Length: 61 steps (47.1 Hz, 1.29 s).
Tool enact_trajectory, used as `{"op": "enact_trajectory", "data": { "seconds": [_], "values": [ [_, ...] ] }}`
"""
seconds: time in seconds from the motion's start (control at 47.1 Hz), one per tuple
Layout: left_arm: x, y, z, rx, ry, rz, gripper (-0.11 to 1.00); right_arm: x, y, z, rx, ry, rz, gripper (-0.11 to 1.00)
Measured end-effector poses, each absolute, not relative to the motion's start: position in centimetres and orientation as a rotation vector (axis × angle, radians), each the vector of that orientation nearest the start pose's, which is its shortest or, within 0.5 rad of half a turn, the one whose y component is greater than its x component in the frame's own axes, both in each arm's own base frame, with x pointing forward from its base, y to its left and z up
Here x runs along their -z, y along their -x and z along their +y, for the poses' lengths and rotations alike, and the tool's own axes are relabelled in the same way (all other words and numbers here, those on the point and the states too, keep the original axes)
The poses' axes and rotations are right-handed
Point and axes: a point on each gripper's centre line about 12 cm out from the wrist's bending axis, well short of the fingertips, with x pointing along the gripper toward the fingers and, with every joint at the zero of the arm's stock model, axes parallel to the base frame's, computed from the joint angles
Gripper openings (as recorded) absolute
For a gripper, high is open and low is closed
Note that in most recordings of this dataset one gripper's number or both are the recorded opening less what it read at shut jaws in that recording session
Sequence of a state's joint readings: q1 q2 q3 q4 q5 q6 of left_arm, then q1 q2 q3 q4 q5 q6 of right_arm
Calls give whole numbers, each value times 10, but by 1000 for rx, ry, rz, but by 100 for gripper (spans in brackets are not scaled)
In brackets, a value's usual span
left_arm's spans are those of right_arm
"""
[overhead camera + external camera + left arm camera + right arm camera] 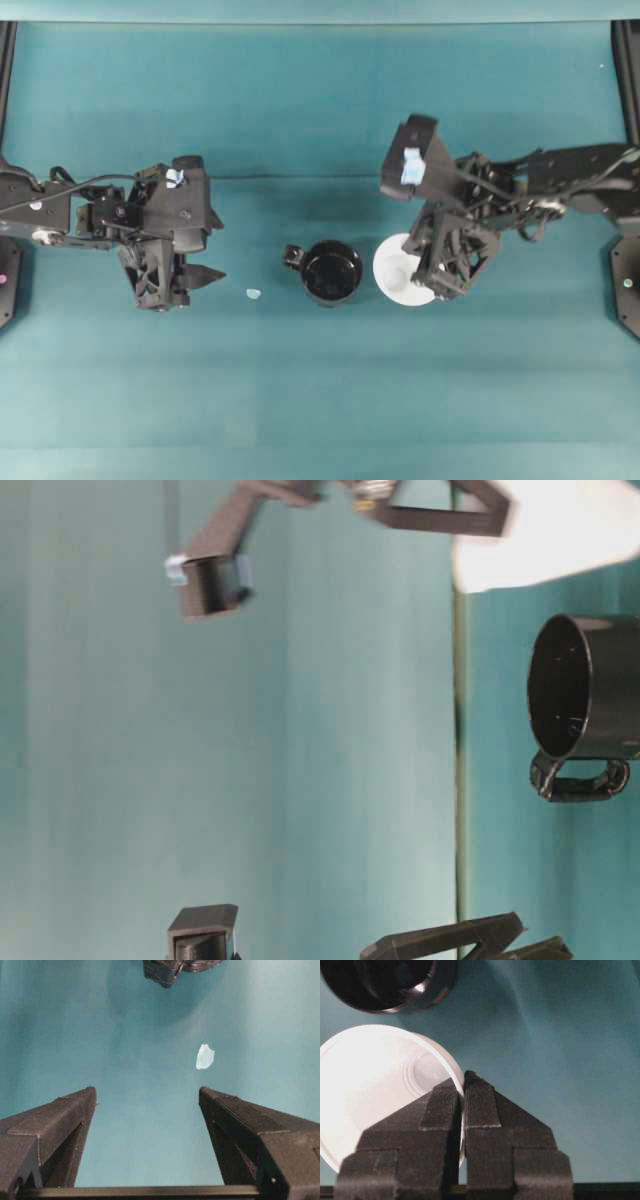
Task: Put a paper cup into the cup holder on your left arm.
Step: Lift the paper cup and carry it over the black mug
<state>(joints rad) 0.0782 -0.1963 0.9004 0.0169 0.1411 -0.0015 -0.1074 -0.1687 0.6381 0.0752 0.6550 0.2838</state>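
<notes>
The white paper cup [395, 270] is held upright above the teal table, just right of the glossy black cup holder [332, 272], whose knob handle points left. My right gripper [462, 1080] is shut on the paper cup [375, 1090]: one finger is inside the rim and one outside, pinching the wall. In the overhead view that right gripper [425, 275] covers the cup's right side. My left gripper [145, 1092] is open with nothing between its fingers. It hangs left of the cup holder [180, 967], and a stretch of bare table lies between them. In the overhead view the left gripper [218, 250] points right.
A small pale scrap [253, 294] lies on the teal cloth between the left gripper and the cup holder. It also shows just ahead of the left fingers as the scrap [205, 1056]. Black arm bases stand at both side edges of the table.
</notes>
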Motion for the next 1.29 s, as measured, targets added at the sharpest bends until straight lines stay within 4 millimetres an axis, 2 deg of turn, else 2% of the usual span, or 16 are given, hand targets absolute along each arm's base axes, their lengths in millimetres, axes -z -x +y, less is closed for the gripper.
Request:
{"op": "enact_trajectory", "data": {
  "seconds": [0.255,0.552,0.87,1.294],
  "values": [
    [-150,-306,24,-69,16,845,88,-234,-337,-30,256,-426,1078,-6],
    [-150,-306,24,-69,18,845,88,-248,-357,-32,250,-427,1050,-6],
    [-150,-306,24,-71,21,845,88,-246,-377,-36,253,-412,1033,-6],
    [-150,-306,24,-72,24,845,88,-215,-391,-34,256,-407,1086,-6]
  ]
}}
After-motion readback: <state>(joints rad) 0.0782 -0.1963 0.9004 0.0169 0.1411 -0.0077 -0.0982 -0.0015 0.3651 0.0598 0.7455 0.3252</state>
